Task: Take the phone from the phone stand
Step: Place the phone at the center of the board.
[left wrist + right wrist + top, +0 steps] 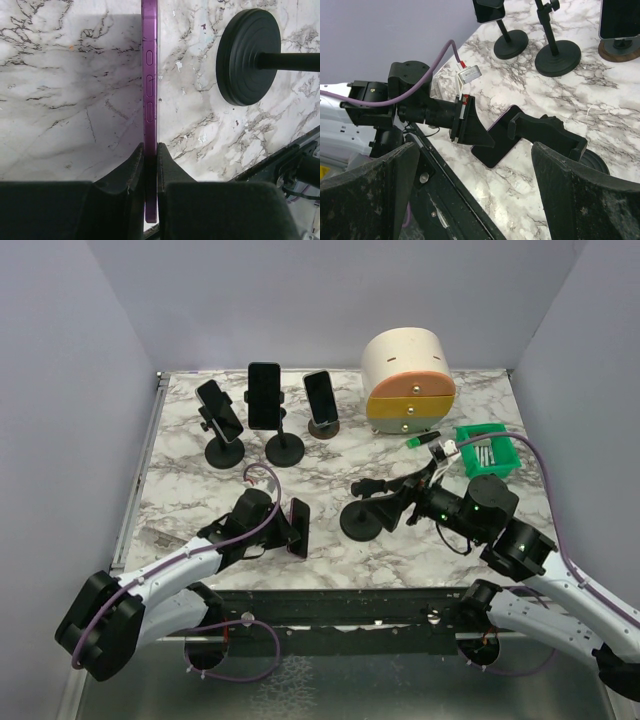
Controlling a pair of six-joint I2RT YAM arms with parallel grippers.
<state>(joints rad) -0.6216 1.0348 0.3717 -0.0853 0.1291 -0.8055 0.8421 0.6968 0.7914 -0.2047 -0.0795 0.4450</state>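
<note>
The slim purple phone (150, 75) is clamped edge-on by the left gripper (150, 150), just beside the black round-based phone stand (362, 521) and clear of it. The right gripper (398, 502) is spread wide at the stand.

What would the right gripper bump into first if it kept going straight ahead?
Most likely the black phone stand: its cradle sits right ahead of the open right gripper. The purple phone is just beyond it, though depth is hard to judge.
</note>
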